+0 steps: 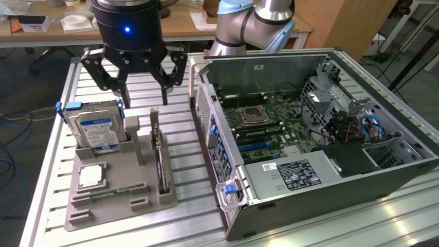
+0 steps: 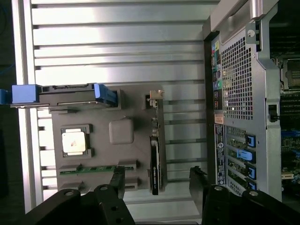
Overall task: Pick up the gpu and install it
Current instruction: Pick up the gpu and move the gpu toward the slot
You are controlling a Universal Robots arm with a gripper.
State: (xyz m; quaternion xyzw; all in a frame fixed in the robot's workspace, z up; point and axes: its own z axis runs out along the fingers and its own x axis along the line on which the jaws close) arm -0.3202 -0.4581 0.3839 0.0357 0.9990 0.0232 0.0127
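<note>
Exterior view: the gripper (image 1: 145, 95) hangs over one end of the grey holder (image 1: 127, 170), with its two fingers (image 1: 166, 87) spread wide and nothing between them. The gpu (image 1: 160, 164) sits below the gripper and apart from it. It stands on its long edge in a slot of the holder, and its silvery bracket end is the part nearest the fingertips. Standing it that way keeps its thin upper edge free, which seems meant to let open fingers come down on either side. In the wrist view the card lies in line with the gap between the fingers, so the wide opening looks set to straddle it. A hard drive (image 1: 96, 131) stands in the holder to one side of the gripper. On the other side the computer case (image 1: 343, 190) lies open-side up, so the motherboard (image 1: 274, 123) can be reached from above.
</note>
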